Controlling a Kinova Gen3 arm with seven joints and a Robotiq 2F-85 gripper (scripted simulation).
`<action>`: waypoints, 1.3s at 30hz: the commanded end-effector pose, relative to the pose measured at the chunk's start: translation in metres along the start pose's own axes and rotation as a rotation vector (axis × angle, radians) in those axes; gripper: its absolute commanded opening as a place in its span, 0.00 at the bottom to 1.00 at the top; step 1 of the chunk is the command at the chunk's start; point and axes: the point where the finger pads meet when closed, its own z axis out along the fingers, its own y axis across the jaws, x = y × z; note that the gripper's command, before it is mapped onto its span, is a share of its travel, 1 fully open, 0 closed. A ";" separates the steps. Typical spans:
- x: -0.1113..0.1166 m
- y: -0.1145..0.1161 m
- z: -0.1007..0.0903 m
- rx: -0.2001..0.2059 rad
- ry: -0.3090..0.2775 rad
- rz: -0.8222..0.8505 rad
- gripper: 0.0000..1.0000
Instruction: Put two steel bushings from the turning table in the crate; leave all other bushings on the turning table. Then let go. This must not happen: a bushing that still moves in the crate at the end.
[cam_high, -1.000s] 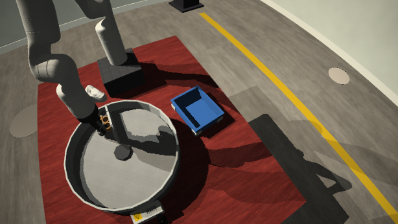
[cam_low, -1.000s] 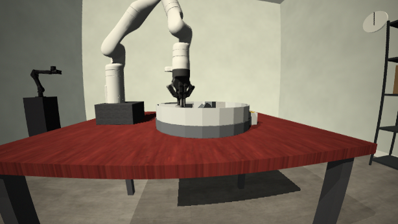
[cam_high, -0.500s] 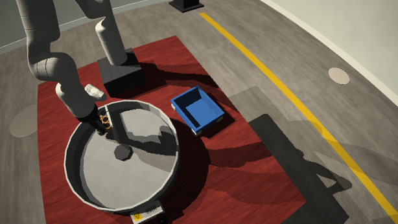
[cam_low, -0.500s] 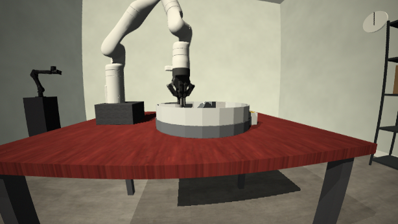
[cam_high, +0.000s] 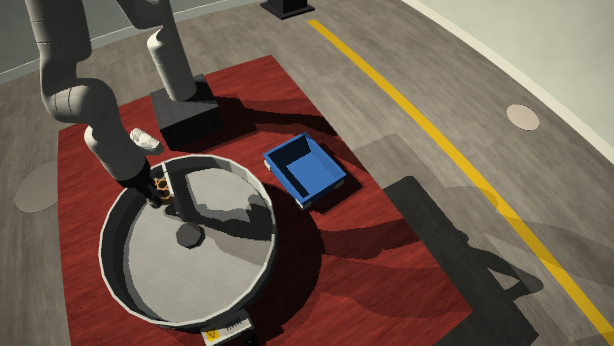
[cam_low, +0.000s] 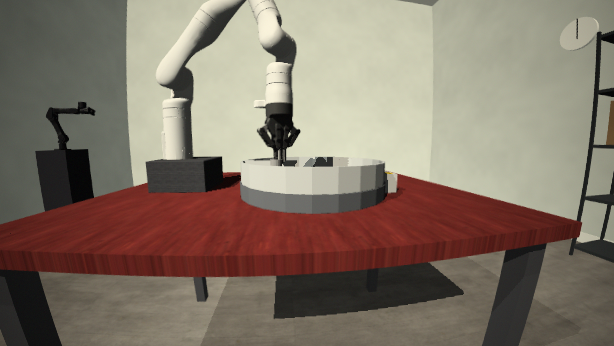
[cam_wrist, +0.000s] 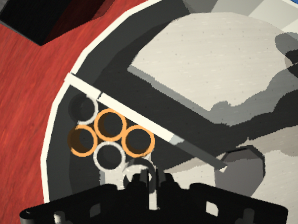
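Note:
My gripper points down inside the turning table, near its left rim in the top view. Its nearly closed fingers appear shut on the wall of a grey steel bushing, one finger inside the ring and one outside; the fingers hide part of it. Beside it stand another steel bushing and three orange bushings. A third steel bushing stands by the rim, partly shadowed. The blue crate is empty.
A white bar crosses the turning table from its rim towards the dark hub, close behind the bushings. The arm's dark base block stands behind. The crate lies right of the turning table's high rim in the top view.

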 end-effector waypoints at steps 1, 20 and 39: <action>0.000 0.000 -0.005 -0.001 -0.001 0.001 0.00; 0.000 0.000 -0.014 -0.001 0.000 0.003 0.00; 0.000 0.000 -0.016 0.000 0.000 0.006 0.00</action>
